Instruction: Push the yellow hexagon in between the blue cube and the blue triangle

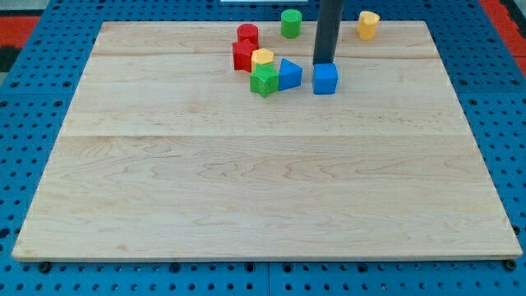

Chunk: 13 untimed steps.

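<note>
A yellow heart-like block (368, 25) stands near the board's top edge, right of my rod. The blue cube (325, 79) sits in the upper middle of the board. The blue triangle (289, 74) lies just left of it, with a narrow gap between them. My tip (324, 63) is right behind the blue cube, at its top edge in the view, touching it or nearly so. The yellow hexagon is well apart from the tip, to the left.
The yellow hexagon (262, 57) is wedged among a red block (243, 54), a red cylinder (247, 34) and a green block (264, 80), which touches the blue triangle's left side. A green cylinder (290, 23) stands near the top edge.
</note>
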{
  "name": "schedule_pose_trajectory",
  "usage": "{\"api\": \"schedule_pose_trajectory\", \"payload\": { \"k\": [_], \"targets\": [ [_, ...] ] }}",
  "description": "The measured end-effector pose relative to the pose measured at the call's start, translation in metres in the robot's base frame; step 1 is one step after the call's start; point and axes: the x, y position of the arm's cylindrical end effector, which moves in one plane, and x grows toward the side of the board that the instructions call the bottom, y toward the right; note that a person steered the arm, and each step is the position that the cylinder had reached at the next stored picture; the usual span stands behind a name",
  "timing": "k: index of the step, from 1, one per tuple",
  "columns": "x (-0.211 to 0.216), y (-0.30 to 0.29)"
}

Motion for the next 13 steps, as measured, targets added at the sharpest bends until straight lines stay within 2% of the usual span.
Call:
{"api": "schedule_pose_trajectory", "payload": {
  "k": [2,3,4,6,7,8,10,13],
  "targets": [
    [-0.004,0.003],
    [-0.025,0.001],
    [-0.042,-0.035],
    [-0.044,-0.131],
    [-0.008,-0.132],
    [0.001,-0.131],
    [-0.006,-0.107],
    [-0.003,-0.107]
  ]
}}
